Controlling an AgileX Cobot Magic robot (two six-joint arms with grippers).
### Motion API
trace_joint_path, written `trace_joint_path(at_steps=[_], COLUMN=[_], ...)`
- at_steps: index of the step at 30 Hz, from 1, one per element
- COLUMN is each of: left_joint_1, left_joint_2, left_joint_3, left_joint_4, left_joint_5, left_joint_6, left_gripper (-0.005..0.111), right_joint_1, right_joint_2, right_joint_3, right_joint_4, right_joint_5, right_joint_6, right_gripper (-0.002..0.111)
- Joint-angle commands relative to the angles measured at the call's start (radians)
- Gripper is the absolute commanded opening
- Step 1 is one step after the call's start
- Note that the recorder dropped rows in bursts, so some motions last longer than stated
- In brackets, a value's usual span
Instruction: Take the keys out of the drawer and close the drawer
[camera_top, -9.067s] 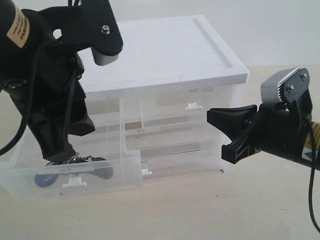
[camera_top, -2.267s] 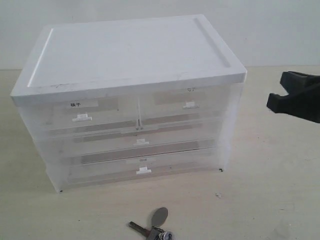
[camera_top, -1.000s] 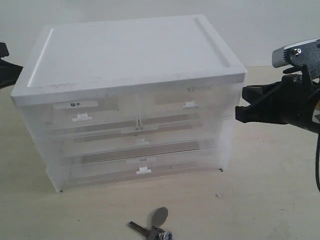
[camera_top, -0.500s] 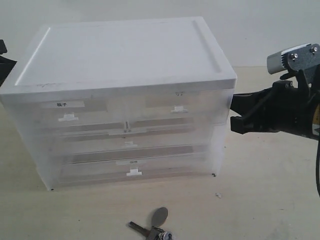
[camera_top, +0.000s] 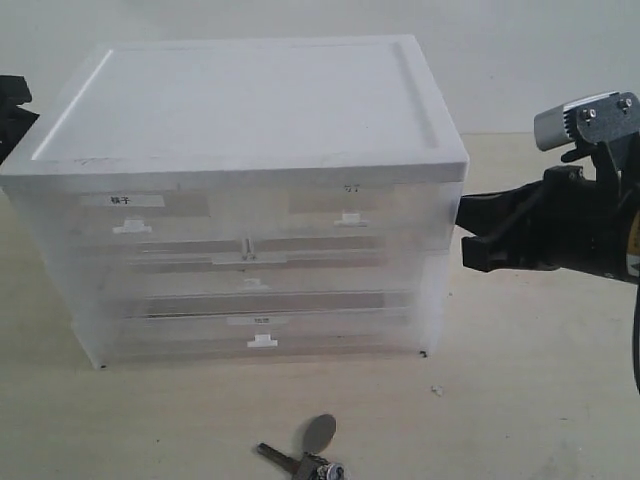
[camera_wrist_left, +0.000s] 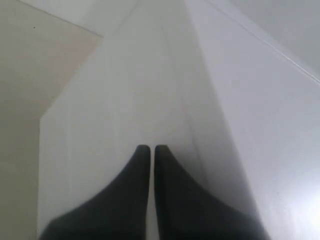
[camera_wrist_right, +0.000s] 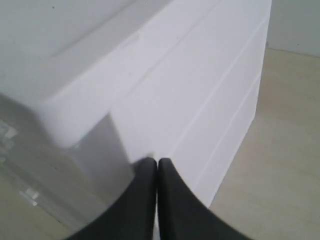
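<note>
Pale beige tabletop is seen all round, with a plain light wall behind, and a white-topped drawer cabinet is set squarely in the middle. The right arm is held out level from its side of the scene, camera block riding on top. The right gripper is brought up to the cabinet's side wall near the front corner. In the right wrist view, the fingertips are shown pinched together with only a hairline between them, nothing held, and they appear to be pressed to that wall.

Over on the opposite side, only a dark sliver of the left arm is caught at the frame edge. The left gripper is revealed properly by its own wrist camera alone: jaws closed, empty, pointed along the cabinet's white flank. Contact with it cannot be told.

The drawer, marked by its bold black label, is found in the top row on the half nearest the left gripper, pushed in flush. The keys are picked up by the exterior view only. They lie on the table in front of the cabinet, well apart from both grippers, partly cut off by the frame edge.
</note>
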Motion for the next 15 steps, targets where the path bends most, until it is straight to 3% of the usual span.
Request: trace_joint_path(at_steps=[1, 11, 15], left_joint_1=[-0.069, -0.075, -0.073], left_joint_2=[0.022, 0.005, -0.107], left_joint_3=[-0.030, -0.030, 0.012], left_joint_4=[0.027, 0.028, 0.026], left_joint_5=[-0.168, -0.163, -0.003], left_joint_6=[0.017, 0.039, 0.039], left_gripper=[0.004, 0.004, 0.004], right_joint_1=[0.018, 0.018, 0.018], right_joint_2=[0.001, -0.001, -0.061], right_joint_3=[-0.003, -0.003, -0.003], right_joint_4=[-0.084, -0.028, 0.104], right_joint_5=[-0.132, -0.010, 0.180], right_joint_6=[-0.003, -0.044, -0.095], right_gripper=[0.000, 0.000, 0.000])
